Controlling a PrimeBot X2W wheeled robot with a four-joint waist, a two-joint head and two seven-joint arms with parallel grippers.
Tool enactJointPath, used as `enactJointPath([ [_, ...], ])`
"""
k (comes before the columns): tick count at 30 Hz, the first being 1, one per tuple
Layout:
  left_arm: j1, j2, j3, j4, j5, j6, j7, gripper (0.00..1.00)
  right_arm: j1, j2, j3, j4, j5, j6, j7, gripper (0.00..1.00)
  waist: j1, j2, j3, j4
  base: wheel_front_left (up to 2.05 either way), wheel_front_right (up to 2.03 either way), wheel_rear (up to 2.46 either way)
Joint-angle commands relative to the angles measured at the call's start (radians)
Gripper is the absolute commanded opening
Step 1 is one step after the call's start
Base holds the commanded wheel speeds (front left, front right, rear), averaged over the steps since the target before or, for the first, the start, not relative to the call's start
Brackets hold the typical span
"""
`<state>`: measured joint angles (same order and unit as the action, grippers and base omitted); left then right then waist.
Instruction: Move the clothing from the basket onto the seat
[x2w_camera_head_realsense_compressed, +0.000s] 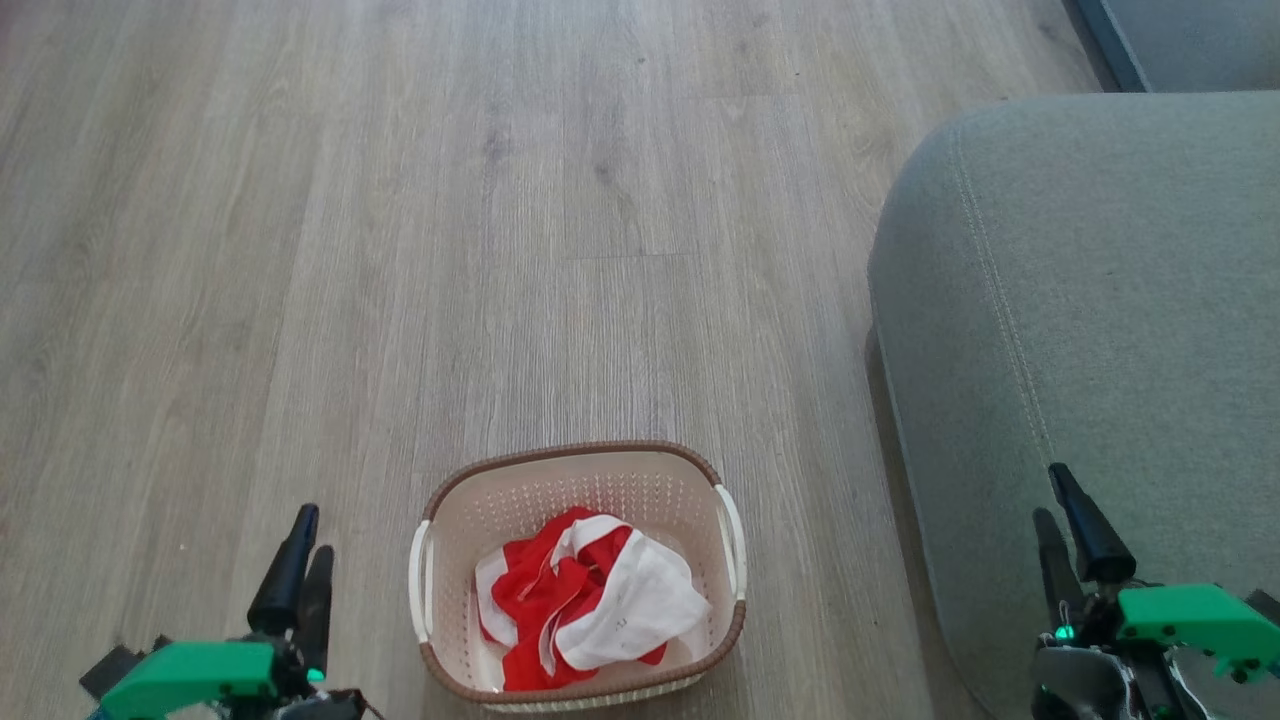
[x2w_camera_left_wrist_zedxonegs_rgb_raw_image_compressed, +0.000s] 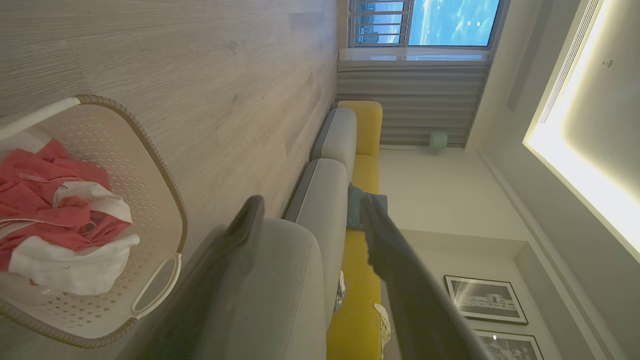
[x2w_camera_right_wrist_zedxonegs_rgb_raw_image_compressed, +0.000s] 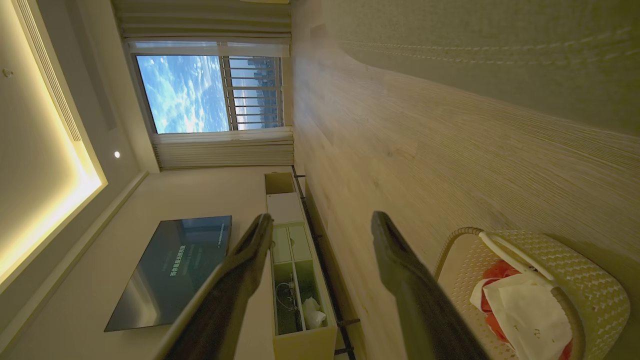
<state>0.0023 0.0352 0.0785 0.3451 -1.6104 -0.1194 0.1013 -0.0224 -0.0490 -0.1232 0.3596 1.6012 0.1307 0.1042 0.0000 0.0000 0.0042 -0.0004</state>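
Where the wood-plank floor lies nearest the robot, entry one: basket, cream, perforated walls, brown rim, a white handle at each short end. It stands upright on the floor with its long axis running left to right across the robot's front. It sits between the two grippers, with a strip of bare floor separating it from the seat. Entry two: clothing, red and white, crumpled in one heap inside the basket, toward its near wall and right-hand end. Red lies mostly to the left and a broad white panel to the right. The heap is too bunched to show a long axis or a heading. Entry three: seat, grey-green, to the right of the basket, one rounded corner at the far left, double stitching running far to near along its left side. Entry four: left gripper, above the floor left of the basket, fingers pointing away from the robot, jaws parted and empty. Entry five: right gripper, above the seat's near-left part, fingers pointing away, jaws likewise parted and empty.
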Motion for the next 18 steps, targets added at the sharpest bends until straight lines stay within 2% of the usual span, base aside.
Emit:
enactJointPath([
  [1, -0.048, 0.005, 0.005, -0.036, 0.012, -0.001, -0.014, 1.00, -0.039, -0.004, 0.003, -0.038, -0.012, 0.000, -0.014, 1.00, 0.0000, 0.0000, 0.001, 0.000, 0.00, 0.00, 0.00],
  [18, -0.061, 0.006, 0.042, -0.070, 0.086, -0.002, -0.061, 1.00, -0.056, -0.002, -0.009, -0.071, -0.148, 0.000, -0.061, 1.00, 0.0000, 0.0000, 0.004, -0.003, 0.00, 0.00, 0.00],
])
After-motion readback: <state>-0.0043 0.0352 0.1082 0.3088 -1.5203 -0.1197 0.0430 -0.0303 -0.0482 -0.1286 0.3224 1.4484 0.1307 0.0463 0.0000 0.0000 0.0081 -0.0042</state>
